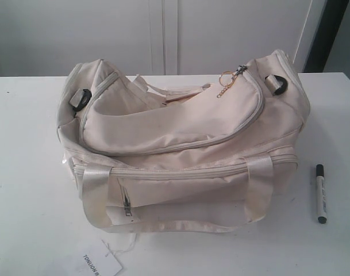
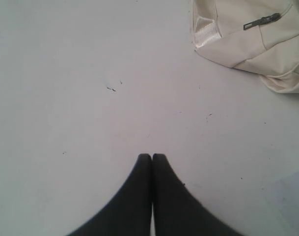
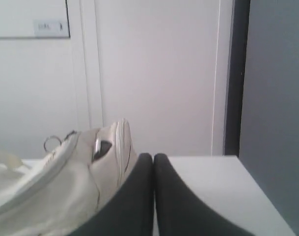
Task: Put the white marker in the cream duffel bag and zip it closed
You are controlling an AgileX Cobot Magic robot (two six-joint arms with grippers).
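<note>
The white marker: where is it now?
In the exterior view, the white marker lies on the white table, right of the cream duffel bag, apart from it.

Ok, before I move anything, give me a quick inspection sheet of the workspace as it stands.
Surface: white table, a few small specks in the left wrist view.
Job's things: cream duffel bag mid-table, top flap down, no lining showing; white marker lying on the table right of the bag in the exterior view, not touching it.
Clutter: printed paper tag on a string, at the bottom of the exterior view.
Grippers: left gripper fingers shut, empty, over bare table; right gripper fingers shut, empty, by the bag's end.
Cables: nothing seen.
Surroundings: white panelled wall behind, dark strip at far right.
</note>
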